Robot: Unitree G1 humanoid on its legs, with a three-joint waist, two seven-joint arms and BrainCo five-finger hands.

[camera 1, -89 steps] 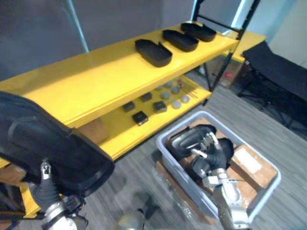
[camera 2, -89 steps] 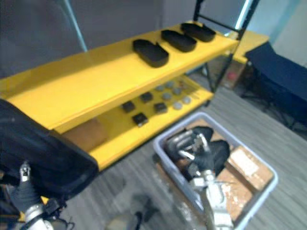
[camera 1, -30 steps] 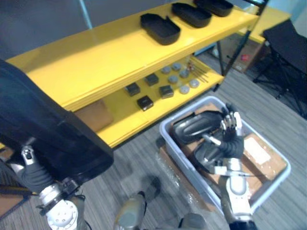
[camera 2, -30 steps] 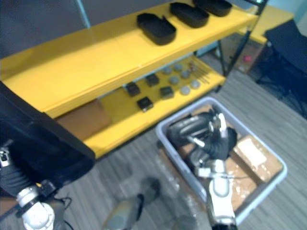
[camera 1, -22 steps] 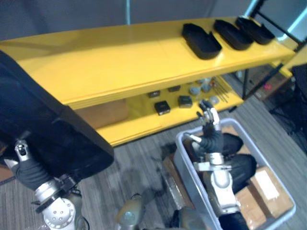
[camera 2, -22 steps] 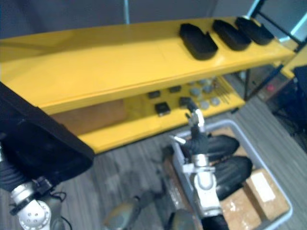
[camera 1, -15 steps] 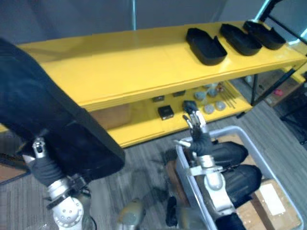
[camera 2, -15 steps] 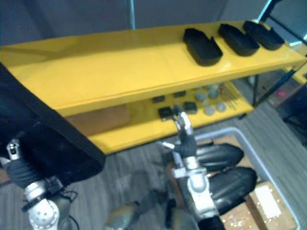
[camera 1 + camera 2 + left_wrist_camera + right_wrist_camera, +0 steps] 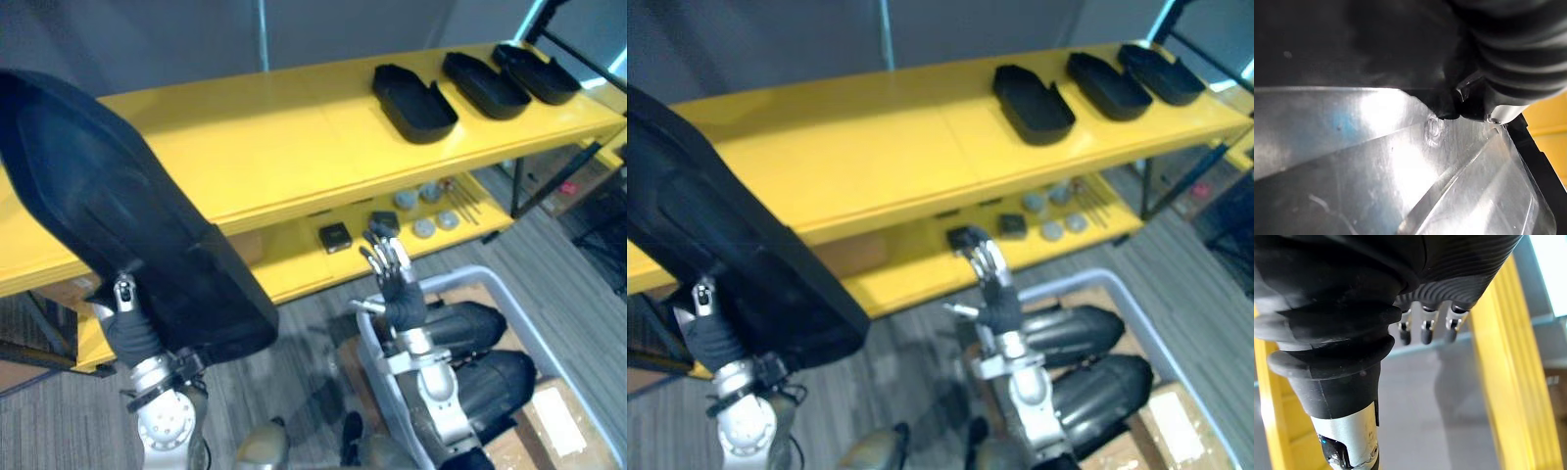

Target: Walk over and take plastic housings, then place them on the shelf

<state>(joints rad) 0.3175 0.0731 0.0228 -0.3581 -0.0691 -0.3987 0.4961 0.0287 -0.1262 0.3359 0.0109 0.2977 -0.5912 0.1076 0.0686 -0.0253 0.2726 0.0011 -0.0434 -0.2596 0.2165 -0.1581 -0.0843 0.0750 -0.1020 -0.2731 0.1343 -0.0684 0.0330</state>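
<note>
I have a big black housing [image 9: 118,206] raised at the left of the frame, in front of the left end of the yellow shelf [image 9: 294,132]. My left hand [image 9: 129,335] sits at its lower edge, and I cannot tell how it grips, because the housing hides it. My right hand [image 9: 400,297] is up at lower centre with its fingers [image 9: 382,259] straight and spread, holding nothing. It hangs over the far left corner of the grey bin [image 9: 460,275], in front of the shelf's lower board. In the right wrist view the same straight fingers point toward the grey area between the yellow shelf edges. Two housings [image 9: 468,323] lie side by side in the bin at lower right, with a carton [image 9: 560,421] beside them. Three housings [image 9: 413,96] stand in a row on the shelf's top board at upper right. On the lower board, small dark blocks [image 9: 335,236] and grey discs [image 9: 423,227] lie near each other.
</note>
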